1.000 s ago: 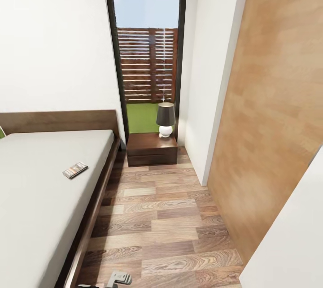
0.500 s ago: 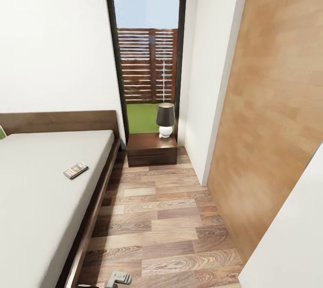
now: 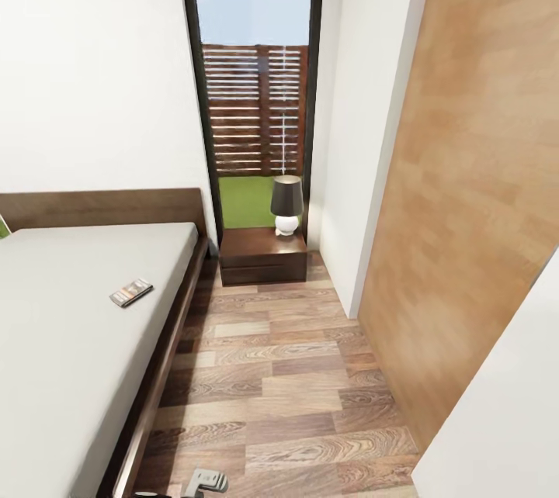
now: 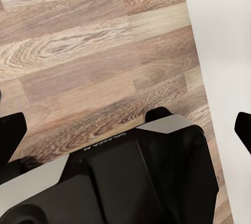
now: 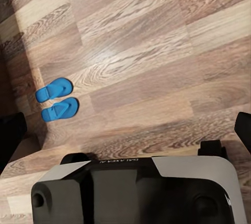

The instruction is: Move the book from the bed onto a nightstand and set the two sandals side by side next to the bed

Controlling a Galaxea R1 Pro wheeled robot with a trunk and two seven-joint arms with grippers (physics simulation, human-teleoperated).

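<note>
Book [image 3: 130, 293] lies near the bed's [image 3: 167, 343] edge; both hands' state unclear.

Faint raised "GALAXEA" lettering on the robot base [image 5: 130, 192], barely legible

Glossy black base [image 4: 141, 182], grey panels, embossed lettering; black fingers [image 5: 243, 130].

Left tool [image 4: 125, 130] fingers spread; right tool [image 5: 125, 132] likewise.
</note>
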